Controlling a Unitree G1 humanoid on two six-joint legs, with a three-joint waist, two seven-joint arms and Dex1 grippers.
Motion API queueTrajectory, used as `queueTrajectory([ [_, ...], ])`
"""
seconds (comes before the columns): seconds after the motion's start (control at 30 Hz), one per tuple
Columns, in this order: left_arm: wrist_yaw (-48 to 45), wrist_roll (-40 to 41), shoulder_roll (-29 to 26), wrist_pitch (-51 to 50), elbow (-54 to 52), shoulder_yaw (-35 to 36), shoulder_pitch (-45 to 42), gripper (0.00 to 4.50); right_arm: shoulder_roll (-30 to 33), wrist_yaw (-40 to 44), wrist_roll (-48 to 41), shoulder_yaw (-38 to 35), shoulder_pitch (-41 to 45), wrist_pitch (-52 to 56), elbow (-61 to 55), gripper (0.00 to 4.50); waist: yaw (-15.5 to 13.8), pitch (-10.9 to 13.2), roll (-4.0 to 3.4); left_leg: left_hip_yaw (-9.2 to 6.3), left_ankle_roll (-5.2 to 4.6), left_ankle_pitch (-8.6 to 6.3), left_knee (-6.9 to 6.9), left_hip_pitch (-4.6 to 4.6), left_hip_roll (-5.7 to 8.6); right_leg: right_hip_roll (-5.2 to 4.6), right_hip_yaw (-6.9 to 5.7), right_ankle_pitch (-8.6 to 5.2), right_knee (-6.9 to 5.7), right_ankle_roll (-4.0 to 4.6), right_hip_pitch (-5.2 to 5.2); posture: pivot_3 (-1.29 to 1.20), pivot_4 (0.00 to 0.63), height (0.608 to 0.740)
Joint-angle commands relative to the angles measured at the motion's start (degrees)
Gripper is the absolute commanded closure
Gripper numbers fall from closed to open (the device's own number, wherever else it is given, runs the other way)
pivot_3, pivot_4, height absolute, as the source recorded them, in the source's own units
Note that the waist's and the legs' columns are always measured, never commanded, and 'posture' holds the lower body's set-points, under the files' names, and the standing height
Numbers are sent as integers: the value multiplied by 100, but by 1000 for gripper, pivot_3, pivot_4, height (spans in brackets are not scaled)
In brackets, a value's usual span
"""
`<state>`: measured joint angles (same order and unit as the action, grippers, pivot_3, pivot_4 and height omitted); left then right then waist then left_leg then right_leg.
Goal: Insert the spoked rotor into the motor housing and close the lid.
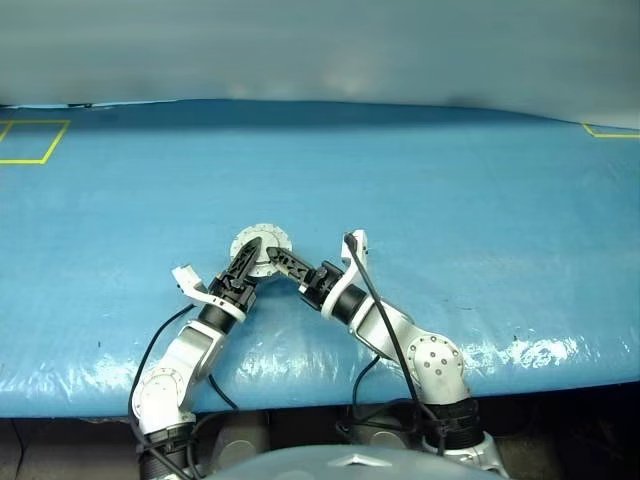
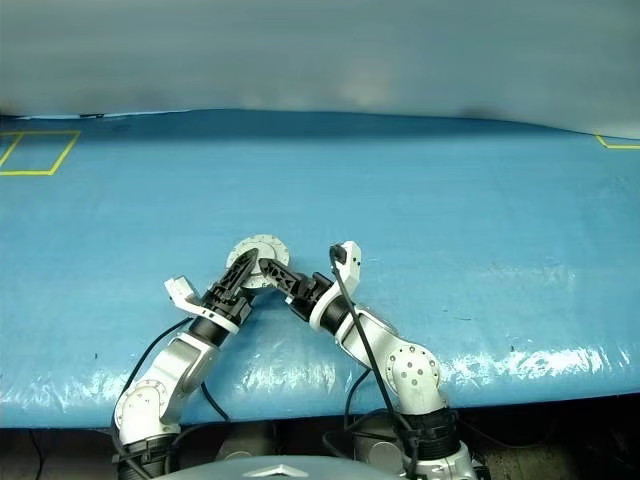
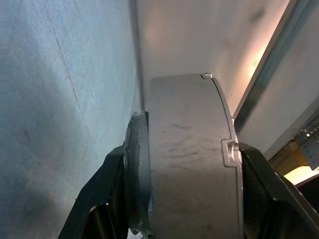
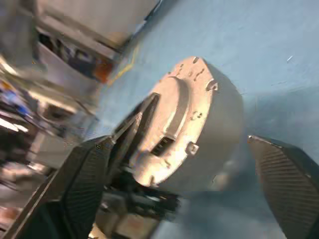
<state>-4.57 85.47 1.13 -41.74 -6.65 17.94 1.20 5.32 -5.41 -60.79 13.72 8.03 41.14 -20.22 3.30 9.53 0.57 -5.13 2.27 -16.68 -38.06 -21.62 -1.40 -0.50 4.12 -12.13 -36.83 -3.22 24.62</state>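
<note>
The motor housing (image 1: 262,246) is held a little above the blue surface (image 1: 450,200), left of the middle of it and well in from the near edge. Both hands meet at it. The left hand (image 1: 250,254) comes from the near left, and in its wrist view its two fingers press on the two flat faces of the housing (image 3: 187,164), one on each side, so this hand is holding the housing. The right hand (image 1: 278,260) comes from the near right. In its wrist view its fingers (image 4: 286,179) stand wide apart around the grey body and I see no contact with it — this hand holds nothing.

The lid (image 4: 172,122) seems to lie shut on the housing, its plain grey face with the raised centre turned toward the right hand. The spoked rotor I suppose is inside, but I cannot see it.

To my judgement the task is at its end: the closing step is done or almost done. The next move asks for care — the left hand must set the housing down flat on the surface, and open only when it rests there.
</note>
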Motion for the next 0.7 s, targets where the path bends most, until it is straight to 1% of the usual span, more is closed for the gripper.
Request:
queueTrajectory([
  [0.03,46,-283,-253,248,24,138,-474,2044,224,388,1098,278,5,-457,-469,0,-7,-2,0,-2,2,1,0,1,0,1,-1,0,-1,0,0,0,150,740],
  [0.07,65,-384,-333,301,165,177,-642,2044,300,478,1359,336,-22,-571,-520,0,-8,-2,1,-3,3,2,2,5,-1,3,-1,0,-4,0,0,0,150,740],
  [0.23,-140,-795,-688,404,948,350,-1453,2044,469,1001,2059,521,-228,-819,-583,0,-30,-4,8,-5,6,5,2,3,1,2,-1,6,-2,3,-2,0,150,740],
  [0.3,-241,-978,-784,494,1401,440,-1840,2044,646,1151,2693,733,-312,-1120,-556,0,-36,-4,8,-4,6,4,1,2,5,-2,0,8,1,2,-3,0,150,740],
  [0.37,-323,-1206,-845,596,1849,503,-2203,2044,881,1119,3722,1043,-343,-1706,-490,0,-54,-3,9,-4,6,4,1,1,8,-4,0,8,3,2,-3,0,150,740],
  [0.4,-394,-1333,-868,657,2068,519,-2381,2044,914,1073,4087,1132,-371,-1943,-447,0,-59,-3,10,-5,6,5,1,0,8,-4,0,8,3,2,-3,0,150,740],
  [0.5,-490,-1714,-890,906,2691,601,-2868,2044,847,974,4789,1209,-493,-2508,-282,0,-77,-3,11,-5,28,17,3,1,8,-3,-1,9,1,2,-1,0,150,740],
  [0.6,-523,-2248,-898,1377,3506,681,-3430,2044,756,1010,5143,1181,-631,-2730,-116,0,-86,-4,15,-4,33,20,3,1,8,-4,0,9,1,2,-2,0,150,740],
  [0.7,-669,-2779,-945,1824,4422,724,-3973,2044,659,1067,5343,1136,-711,-2655,18,0,-96,-2,20,-5,33,20,2,1,9,-5,0,10,2,2,-4,0,150,740],
])
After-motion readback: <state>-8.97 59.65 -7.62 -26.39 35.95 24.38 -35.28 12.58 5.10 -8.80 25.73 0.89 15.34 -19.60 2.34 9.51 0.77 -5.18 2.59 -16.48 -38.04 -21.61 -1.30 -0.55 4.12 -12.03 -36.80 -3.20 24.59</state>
